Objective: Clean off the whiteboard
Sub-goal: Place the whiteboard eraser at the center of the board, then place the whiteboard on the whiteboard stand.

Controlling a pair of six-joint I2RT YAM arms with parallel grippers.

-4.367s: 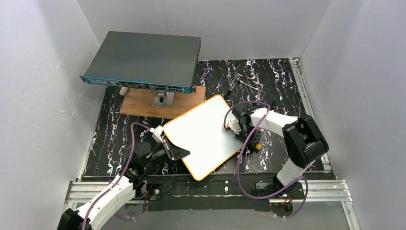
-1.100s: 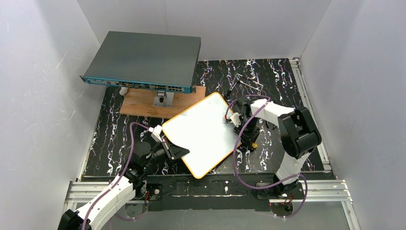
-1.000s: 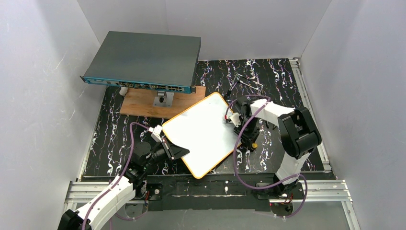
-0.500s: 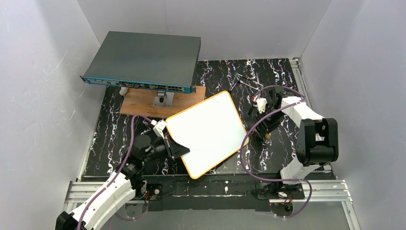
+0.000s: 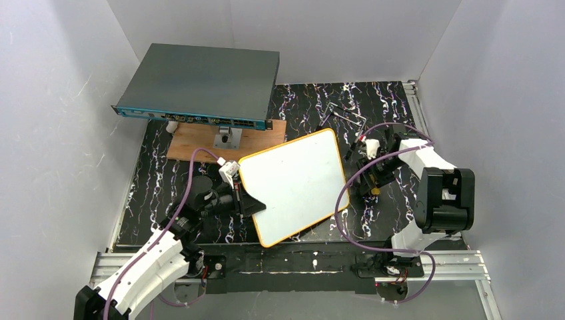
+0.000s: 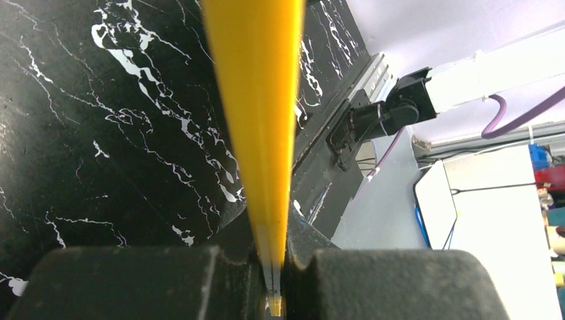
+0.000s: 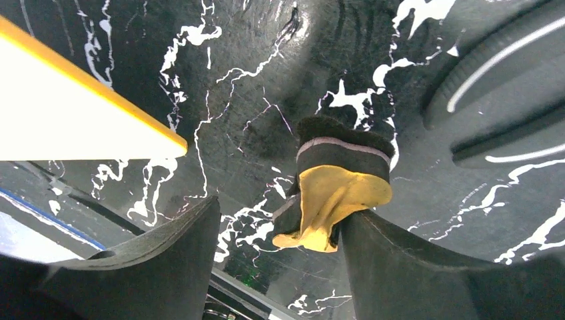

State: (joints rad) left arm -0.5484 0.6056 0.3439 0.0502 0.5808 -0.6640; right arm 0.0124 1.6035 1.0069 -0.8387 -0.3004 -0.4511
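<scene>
Black marbled table (image 5: pixel 400 107): network switch (image 5: pixel 200 83) at 11 o'clock. Whiteboard (image 5: pixel 293 183) at centre, skewed, face blank. Wooden board (image 5: pixel 193 143) under the switch's near edge. Left gripper (image 5: pixel 248 203) is clenched on the whiteboard's yellow frame at its 8 o'clock edge. Right gripper (image 7: pixel 276 220) at 3 o'clock, beside the board, jaws spread; yellow-black eraser pad (image 7: pixel 336 190) touches one finger.

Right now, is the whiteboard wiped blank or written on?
Blank: in the top view the whiteboard shows a plain white face inside its yellow frame, with no green writing visible.
</scene>
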